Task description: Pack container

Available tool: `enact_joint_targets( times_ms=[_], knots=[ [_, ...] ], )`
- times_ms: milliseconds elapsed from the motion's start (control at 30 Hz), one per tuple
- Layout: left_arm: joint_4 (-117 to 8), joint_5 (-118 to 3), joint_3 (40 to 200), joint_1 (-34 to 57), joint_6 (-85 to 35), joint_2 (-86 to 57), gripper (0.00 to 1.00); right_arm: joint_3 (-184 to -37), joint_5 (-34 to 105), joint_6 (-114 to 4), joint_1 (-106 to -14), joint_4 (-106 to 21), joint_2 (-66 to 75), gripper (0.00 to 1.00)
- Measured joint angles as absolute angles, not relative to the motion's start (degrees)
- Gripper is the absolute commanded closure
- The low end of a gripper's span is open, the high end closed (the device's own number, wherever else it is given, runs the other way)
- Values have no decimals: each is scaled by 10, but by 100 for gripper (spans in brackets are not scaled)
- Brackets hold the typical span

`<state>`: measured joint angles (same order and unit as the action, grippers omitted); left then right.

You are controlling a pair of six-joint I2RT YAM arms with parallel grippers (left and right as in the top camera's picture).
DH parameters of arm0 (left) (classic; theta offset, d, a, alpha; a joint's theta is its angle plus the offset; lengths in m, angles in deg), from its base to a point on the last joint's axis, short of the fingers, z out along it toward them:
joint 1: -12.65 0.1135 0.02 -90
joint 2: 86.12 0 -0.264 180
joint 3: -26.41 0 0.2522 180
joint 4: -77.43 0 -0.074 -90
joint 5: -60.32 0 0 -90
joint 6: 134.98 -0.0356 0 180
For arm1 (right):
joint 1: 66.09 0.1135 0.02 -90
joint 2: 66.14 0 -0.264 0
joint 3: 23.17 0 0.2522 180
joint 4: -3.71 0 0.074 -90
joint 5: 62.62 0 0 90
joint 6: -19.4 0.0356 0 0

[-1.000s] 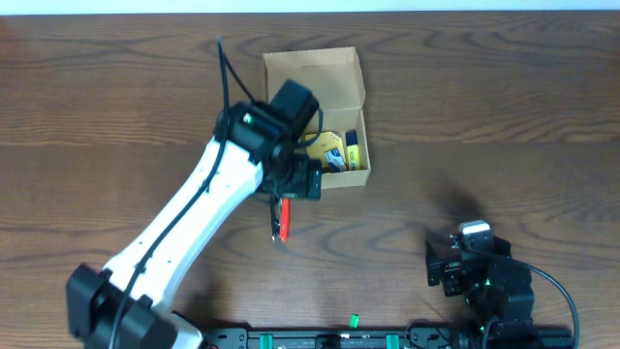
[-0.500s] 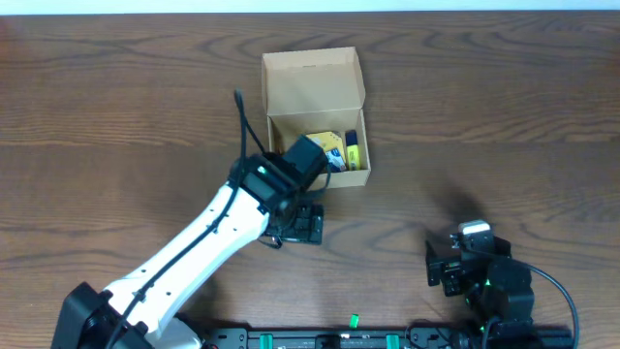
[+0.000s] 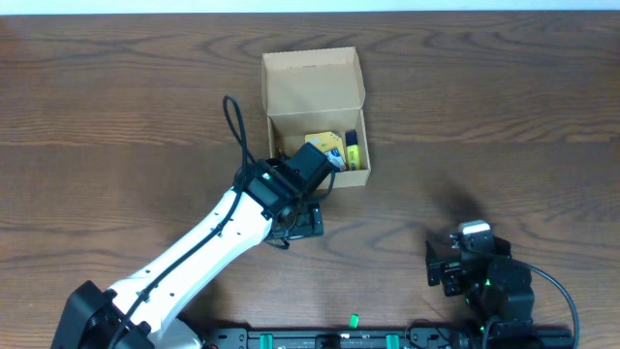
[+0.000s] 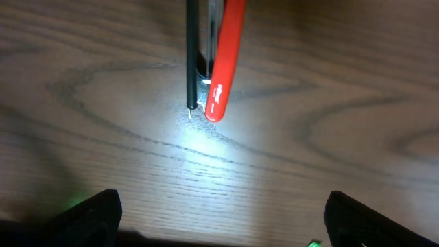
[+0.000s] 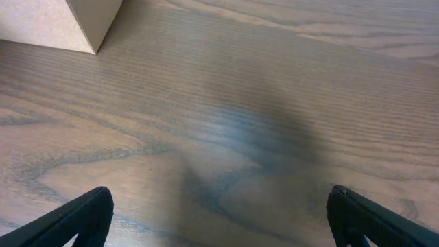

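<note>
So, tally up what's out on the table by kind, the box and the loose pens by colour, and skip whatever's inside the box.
Cardboard box: 1
Red pen: 1
Black pen: 1
Total: 3

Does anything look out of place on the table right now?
Two loose items: a red pen-like stick and a thin black one lie side by side on the wood table, just ahead of the open left gripper, outside the cardboard box where yellow items already sit. Nothing looks spilled or damaged.
</note>
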<state>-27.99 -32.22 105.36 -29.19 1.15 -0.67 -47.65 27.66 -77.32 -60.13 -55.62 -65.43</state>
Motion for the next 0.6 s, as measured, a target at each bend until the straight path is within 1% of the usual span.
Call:
enact_joint_targets(
  times_ms=[267, 433, 600],
  knots=[
    [-354, -309, 1015, -292, 109, -9, 5, -477, 277, -773, -601, -556, -654, 1],
    [-358, -304, 969, -292, 187, -9, 5, -477, 277, -773, -601, -556, -654, 1],
    [-368, -290, 964, -292, 231, -9, 5, -477, 277, -773, -601, -556, -654, 1]
  ],
)
